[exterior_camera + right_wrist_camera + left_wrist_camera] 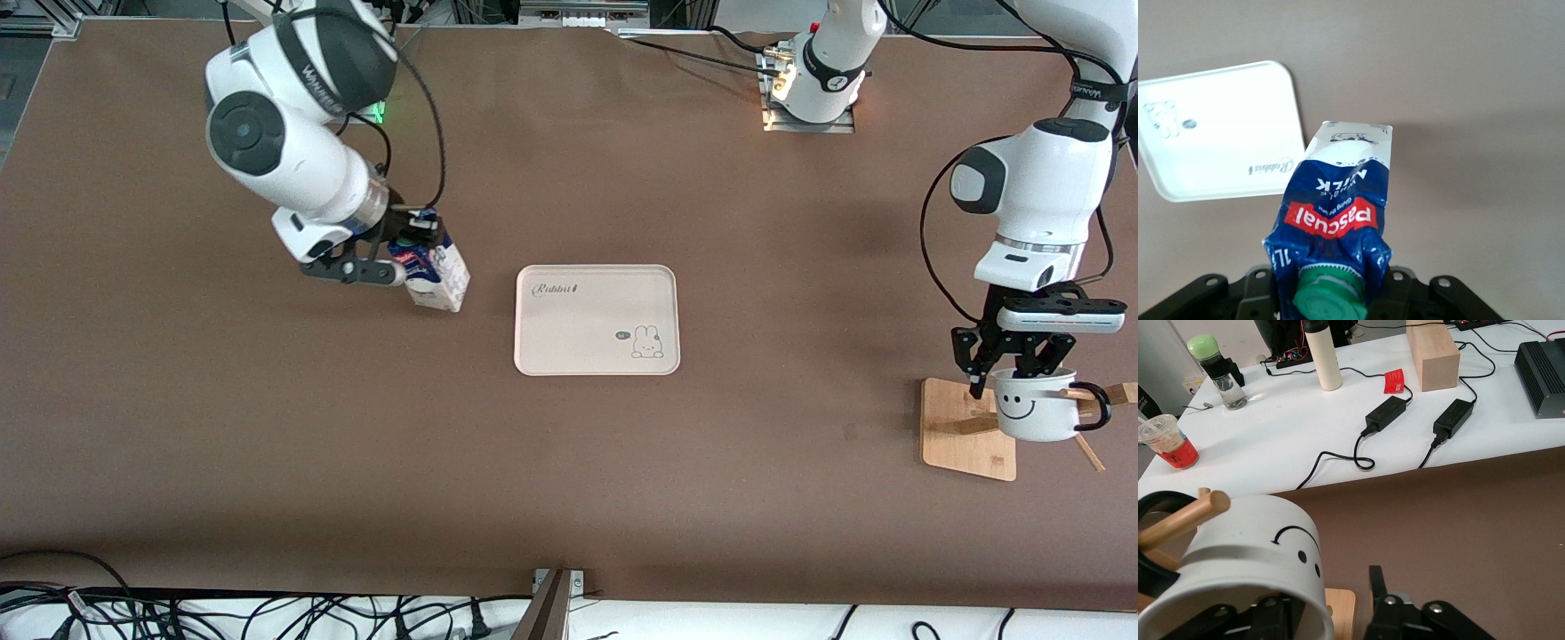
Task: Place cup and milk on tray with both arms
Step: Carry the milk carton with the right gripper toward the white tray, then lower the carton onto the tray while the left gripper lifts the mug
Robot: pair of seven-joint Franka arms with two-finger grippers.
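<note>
Item 1: small gable-top milk carton (439, 276), dark blue and white with red print and a round green screw cap. It is sitting tilted, held just above the brown table (569, 462) toward the right arm's end, beside the tray and apart from it. In the right wrist view the carton (1335, 200) is hanging with its cap nearest the camera and its base pointing toward the table.

Item 2: right gripper (411, 253), black, two-fingered. Its fingers are pressing in on the carton's upper part, just under the cap, and gripping it.

Item 3: cream rectangular tray (569, 356) with rounded corners, "Rabbit" lettering and a small rabbit drawing. It is lying flat at the middle of the table, with nothing on it.

Item 4: small white mug (1033, 407) with a black smiley face and black loop handle. It is sitting among the pegs of a bamboo rack (956, 436) toward the left arm's end of the table; a wooden peg (1185, 520) is passing by its handle.

Item 5: left gripper (1016, 362), black, two-fingered. Its fingers are straddling the mug's (1251, 567) wall at the rim, one inside and one outside, closing on it.
</note>
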